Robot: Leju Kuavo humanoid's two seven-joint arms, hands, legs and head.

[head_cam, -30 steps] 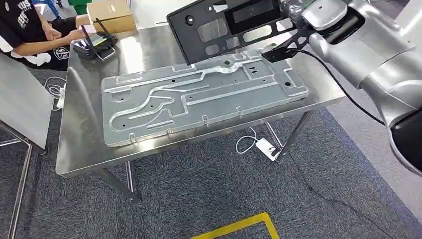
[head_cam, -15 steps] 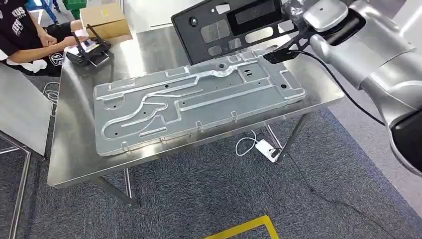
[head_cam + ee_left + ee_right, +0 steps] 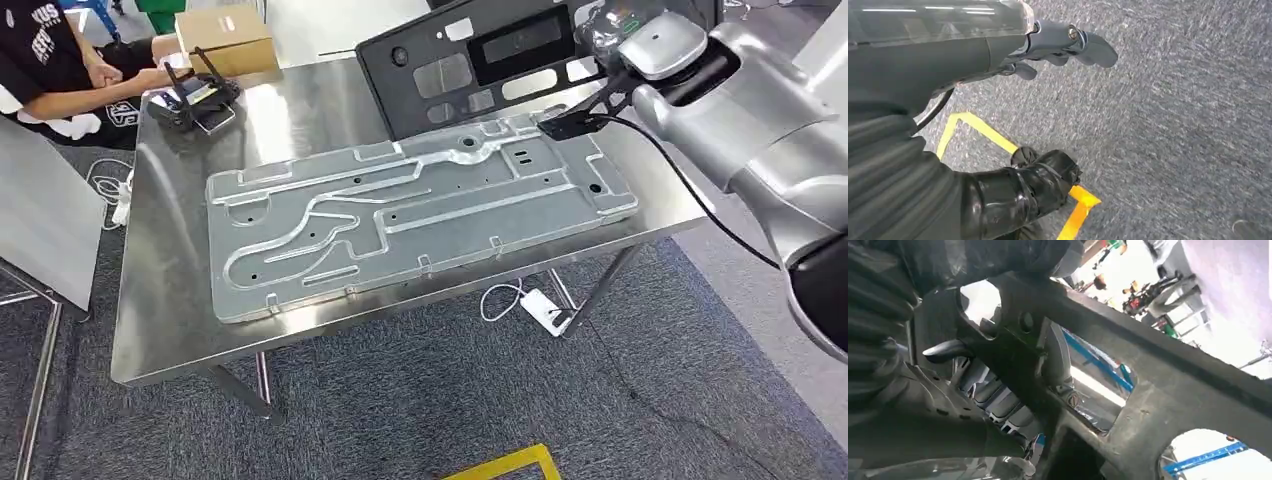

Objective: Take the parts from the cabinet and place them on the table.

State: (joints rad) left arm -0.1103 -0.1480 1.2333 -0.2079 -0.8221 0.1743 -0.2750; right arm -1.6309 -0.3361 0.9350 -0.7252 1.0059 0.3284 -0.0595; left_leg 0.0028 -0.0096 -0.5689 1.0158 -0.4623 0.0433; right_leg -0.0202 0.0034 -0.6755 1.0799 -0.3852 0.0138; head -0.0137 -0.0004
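Note:
A black panel [image 3: 450,90] with several cutouts hangs tilted over the far side of the steel table [image 3: 170,330], its lower edge close to a large silver stamped plate [image 3: 420,215] that lies flat there. My right hand [image 3: 602,28] grips the panel at its right end. In the right wrist view the hand [image 3: 878,315] has a finger [image 3: 948,351] hooked through a cutout of the panel [image 3: 1158,390]. My left hand [image 3: 1058,42] hangs over the carpet and holds nothing, fingers loosely apart.
A person [image 3: 50,60] sits at the table's far left corner beside a remote controller [image 3: 190,95] and a cardboard box [image 3: 222,38]. A grey surface [image 3: 40,220] stands at the left. On the carpet lie a power strip [image 3: 545,305] and yellow tape [image 3: 500,465].
The camera has shifted, so the whole scene slid sideways and back. The black panel stays in my right hand over the table's far side, a little further right along the silver plate.

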